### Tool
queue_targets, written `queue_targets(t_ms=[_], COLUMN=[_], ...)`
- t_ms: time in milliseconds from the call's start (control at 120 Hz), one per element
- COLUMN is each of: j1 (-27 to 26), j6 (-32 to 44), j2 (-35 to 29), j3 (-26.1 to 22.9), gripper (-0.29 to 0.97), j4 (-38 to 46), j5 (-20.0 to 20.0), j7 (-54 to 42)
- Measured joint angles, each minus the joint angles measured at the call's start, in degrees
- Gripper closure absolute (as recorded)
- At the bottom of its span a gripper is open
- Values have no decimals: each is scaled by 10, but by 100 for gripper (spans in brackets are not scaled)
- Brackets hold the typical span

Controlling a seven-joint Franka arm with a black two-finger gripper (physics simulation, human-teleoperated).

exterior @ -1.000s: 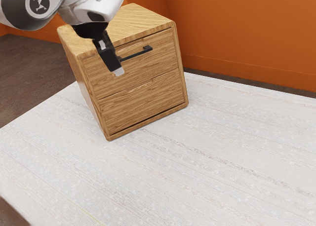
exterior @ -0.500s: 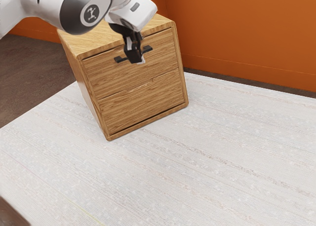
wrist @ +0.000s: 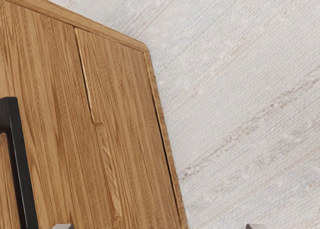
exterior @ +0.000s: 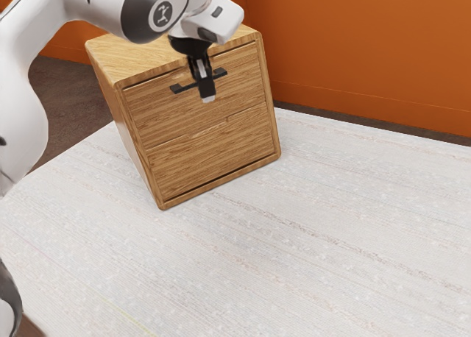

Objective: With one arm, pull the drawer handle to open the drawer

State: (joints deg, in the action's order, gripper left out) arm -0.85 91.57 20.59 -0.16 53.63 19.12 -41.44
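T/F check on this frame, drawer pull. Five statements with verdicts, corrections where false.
1. The light-wood two-drawer cabinet stands on the white textured table. True.
2. Its top drawer is pulled well out. False: its front looks flush with the cabinet.
3. A black bar handle sits on the top drawer. True.
4. The end effector hangs over bare table, far from the cabinet. False: it is at the black bar handle.
5. The wall behind the cabinet is blue. False: the wall is orange.
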Motion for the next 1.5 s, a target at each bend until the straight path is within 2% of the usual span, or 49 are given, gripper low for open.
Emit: queue_targets(t_ms=[150, 258, 450, 717, 1267, 1500], j1=[1, 2, 2, 7, 30, 29], j6=[-39, -57, -48, -28, 42, 53], j2=[30, 36, 63, 106, 143, 151], j3=[1, 10, 26, 42, 49, 48], gripper=[27, 31, 38, 41, 42, 51], j4=[-40, -59, -93, -146, -153, -146], j5=[2, 2, 2, 2, -1, -3], j7=[25, 43, 64, 79, 77, 75])
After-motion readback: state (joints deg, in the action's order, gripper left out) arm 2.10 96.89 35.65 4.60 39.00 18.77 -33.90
